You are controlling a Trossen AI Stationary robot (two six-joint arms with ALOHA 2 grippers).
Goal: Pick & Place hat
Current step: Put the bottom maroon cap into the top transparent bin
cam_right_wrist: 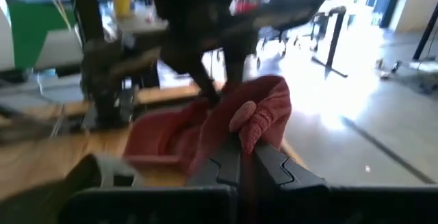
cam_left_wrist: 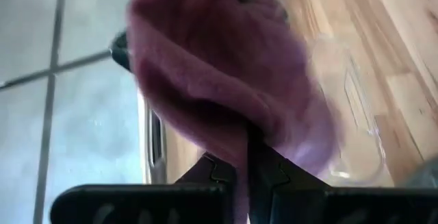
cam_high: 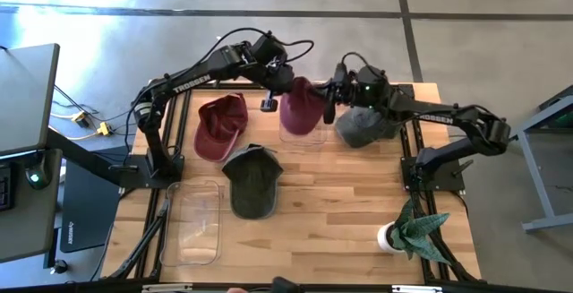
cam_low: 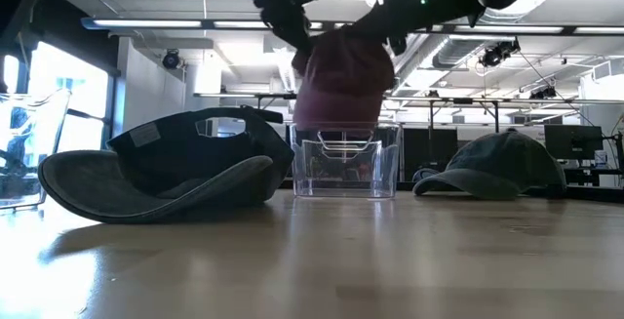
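- Over the far middle of the counter (cam_high: 358, 212), both hands hold one maroon hat (cam_high: 303, 107) in the air, just above the clear bin (cam_low: 345, 161).
- The left hand (cam_high: 288, 85) is clenched on one edge of this hat, and the right hand (cam_high: 331, 96) is clenched on the opposite edge, so the cloth hangs between them.
- In the low view the hat hangs directly over the bin's mouth; I cannot tell if its lowest part is already inside.
- I judge that the carrying step is almost finished and the placing step is now in hand.
- The next move calls for both hands to go down together and then release, so that the hat drops into the bin and does not catch on the rim.
- Three more hats lie on the counter: a red one (cam_high: 220, 124) to the left of the bin, a dark one (cam_high: 252, 179) nearer the front, and a grey one (cam_high: 365, 126) to the right.
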